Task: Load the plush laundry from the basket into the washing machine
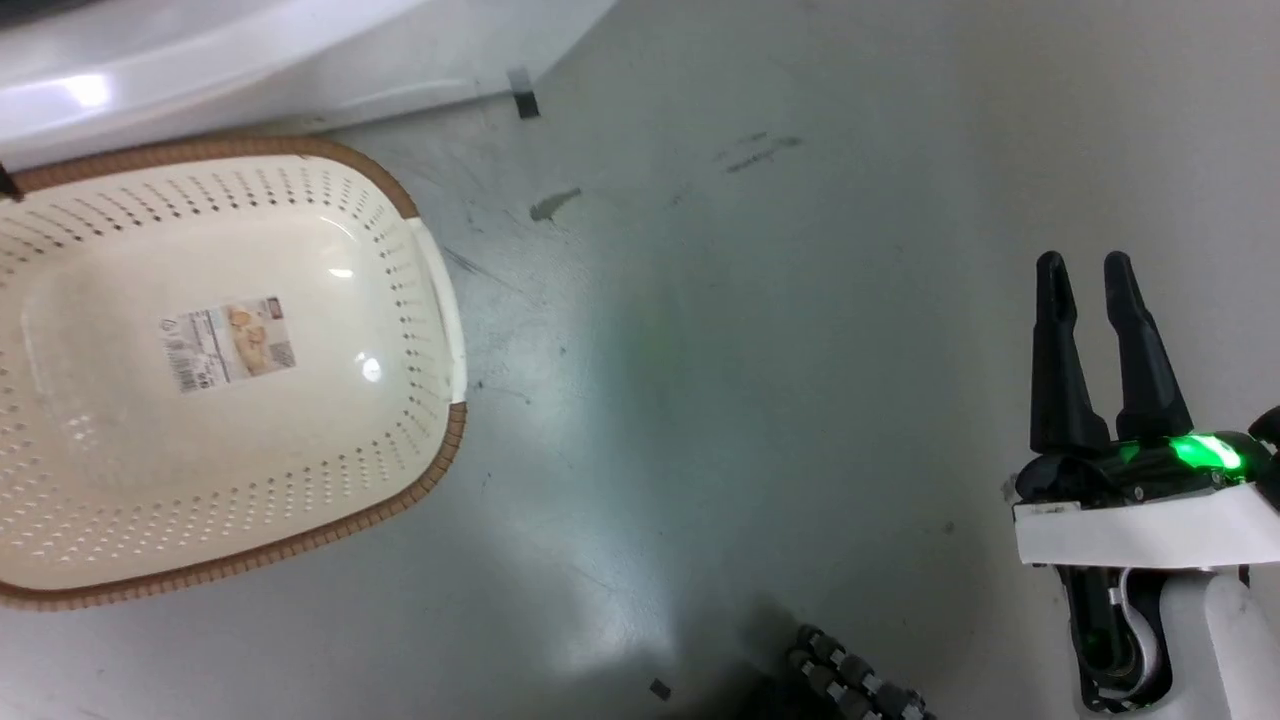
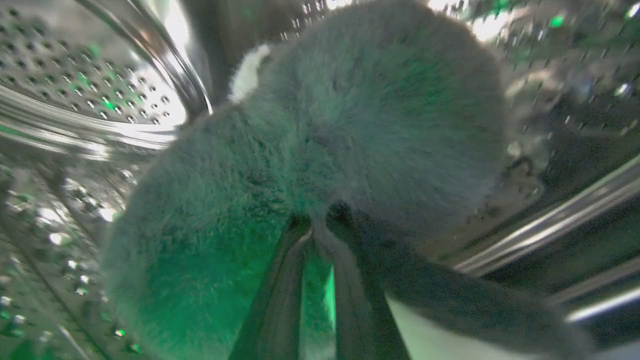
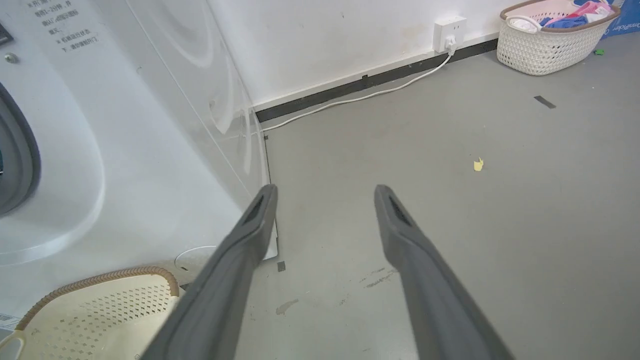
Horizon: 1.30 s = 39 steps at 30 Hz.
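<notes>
The black plush laundry (image 2: 310,150), with a white furry tip, hangs inside the steel perforated drum (image 2: 75,80) of the washing machine. My left gripper (image 2: 320,222) is shut on it, its tips pressed into the fur. The cream basket (image 1: 440,300) with its brown rim stands on the floor in front of the white washer (image 1: 200,70). Nothing lies in it but the label on its floor (image 1: 228,342). My right gripper (image 1: 1085,265) hovers open over bare floor to the basket's right. The right wrist view shows that gripper (image 3: 325,192), the washer's front (image 3: 100,150) and a basket corner (image 3: 100,310).
A second white basket (image 3: 550,45) holding coloured clothes stands by the far wall. A white cable (image 3: 360,97) runs along the skirting from a wall socket (image 3: 450,31). A yellow scrap (image 3: 478,164) and dark tape marks (image 3: 544,101) lie on the grey floor.
</notes>
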Tool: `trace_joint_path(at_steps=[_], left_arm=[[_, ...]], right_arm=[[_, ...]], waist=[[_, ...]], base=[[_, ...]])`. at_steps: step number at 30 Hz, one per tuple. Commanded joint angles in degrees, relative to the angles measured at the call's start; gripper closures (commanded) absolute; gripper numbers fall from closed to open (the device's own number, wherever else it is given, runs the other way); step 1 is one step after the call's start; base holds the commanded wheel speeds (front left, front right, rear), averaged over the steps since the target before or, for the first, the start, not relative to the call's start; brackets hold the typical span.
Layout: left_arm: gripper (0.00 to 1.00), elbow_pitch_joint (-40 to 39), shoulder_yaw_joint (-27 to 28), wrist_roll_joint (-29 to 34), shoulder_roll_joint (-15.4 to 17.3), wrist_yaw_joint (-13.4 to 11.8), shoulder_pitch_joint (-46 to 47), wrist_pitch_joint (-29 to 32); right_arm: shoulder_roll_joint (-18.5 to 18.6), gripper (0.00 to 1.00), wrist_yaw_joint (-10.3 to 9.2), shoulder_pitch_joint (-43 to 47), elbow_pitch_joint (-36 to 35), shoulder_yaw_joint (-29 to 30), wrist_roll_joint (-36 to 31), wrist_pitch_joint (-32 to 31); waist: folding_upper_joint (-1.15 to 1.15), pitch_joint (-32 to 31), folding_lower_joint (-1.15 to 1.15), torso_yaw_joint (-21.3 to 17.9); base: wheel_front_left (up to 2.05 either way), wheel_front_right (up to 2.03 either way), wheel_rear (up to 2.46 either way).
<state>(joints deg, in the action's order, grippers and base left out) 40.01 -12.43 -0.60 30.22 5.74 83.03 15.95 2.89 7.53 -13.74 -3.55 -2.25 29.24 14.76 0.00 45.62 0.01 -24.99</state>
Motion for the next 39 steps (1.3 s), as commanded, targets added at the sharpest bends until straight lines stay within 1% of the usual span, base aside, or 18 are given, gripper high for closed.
trace_joint_path(at_steps=[1, 3, 4, 5, 9, 10, 13, 14, 19, 23, 27, 34, 36, 39], left_arm=[[1.00, 0.8, -0.3, 0.1, 0.1, 0.3, 1.0, -0.3], [1.00, 2.7, -0.8, -0.1, -0.1, 0.4, 1.3, -0.7], [0.58, 3.4, -1.0, -0.1, -0.2, 0.5, 1.3, -1.1], [0.00, 4.1, -1.2, -0.1, -0.3, 0.4, 1.3, -1.6], [0.00, 7.0, -1.4, -0.7, -1.1, 0.0, 0.5, -3.9], [0.00, 8.3, -1.6, -1.2, -1.8, -0.3, -0.7, -7.0], [0.00, 9.2, -1.1, -2.4, -3.0, -1.1, -3.2, -12.2], [0.00, 9.4, -0.6, -3.3, -3.8, -1.7, -4.6, -14.7], [0.00, 10.1, 0.4, -6.7, -8.6, -2.7, -13.7, -25.4], [0.00, 9.1, 0.7, -8.7, -11.7, -2.9, -22.0, -29.7], [0.00, 4.2, 1.3, -10.6, -14.4, -3.2, -31.5, -30.8], [0.00, -13.0, 4.4, -13.3, -18.9, -4.9, -51.4, -30.9], [0.00, -17.0, 5.2, -14.0, -20.3, -5.1, -57.0, -30.9], [0.00, -21.6, 5.2, -13.7, -21.6, -5.3, -64.1, -30.9]], right_arm=[[0.0, 0.00, -0.04, -1.1, 0.2, -0.1, 0.2, 0.2], [0.0, 0.00, -0.04, -1.3, 0.3, 0.0, 0.1, 0.2], [0.0, 0.00, -0.04, -1.4, 0.4, 0.0, 0.1, 0.2], [0.0, 0.00, -0.04, -1.5, 0.4, 0.1, 0.1, 0.2], [0.0, 0.00, -0.04, -1.6, 0.1, 0.4, -0.9, 0.2], [0.0, 0.00, -0.04, -1.5, -0.2, 1.4, -2.1, 0.2], [0.0, 0.00, -0.04, -1.2, -0.3, 2.4, -3.9, 0.2], [0.0, 0.00, -0.04, -0.9, -0.2, 2.8, -4.5, 0.2], [0.0, 0.00, -0.04, 1.1, 0.6, 5.9, -7.7, 0.2], [0.0, 0.00, -0.04, 3.4, 0.6, 7.2, -10.3, 0.2], [0.0, 0.00, -0.04, 6.0, 0.3, 7.9, -12.4, 0.2], [0.0, 0.00, -0.04, 10.1, -0.1, 8.0, -15.2, 0.2], [0.0, 0.00, -0.04, 11.2, 0.2, 7.8, -15.7, 0.2], [0.0, 0.00, -0.04, 12.6, 0.8, 7.7, -16.1, 0.2]], waist=[[0.00, 0.5, -0.01, -0.3], [0.00, 0.5, -0.01, -0.1], [0.00, 0.4, -0.01, 0.1], [0.00, 0.3, -0.01, 0.3], [0.00, -1.1, -0.01, 1.3], [0.00, -2.9, -0.01, 2.5], [0.00, -5.9, -0.01, 4.1], [0.00, -7.2, -0.01, 4.7], [0.00, -14.8, -0.01, 8.7], [0.00, -21.2, -0.01, 11.9], [0.00, -27.1, -0.01, 15.0], [0.00, -35.4, -0.01, 19.9], [0.00, -37.2, -0.01, 20.8], [0.00, -39.3, -0.01, 21.9]], base=[[0.00, 0.00, 0.00], [0.00, 0.00, 0.00], [0.00, 0.00, 0.00], [0.00, 0.00, 0.00], [0.00, 0.00, 0.00], [0.00, 0.00, 0.00], [0.00, 0.00, 0.00], [0.00, 0.00, 0.00], [0.00, 0.00, 0.00], [0.00, 0.00, 0.00], [0.00, 0.00, 0.00], [0.00, 0.00, 0.00], [0.00, 0.00, 0.00], [0.00, 0.00, 0.00]])
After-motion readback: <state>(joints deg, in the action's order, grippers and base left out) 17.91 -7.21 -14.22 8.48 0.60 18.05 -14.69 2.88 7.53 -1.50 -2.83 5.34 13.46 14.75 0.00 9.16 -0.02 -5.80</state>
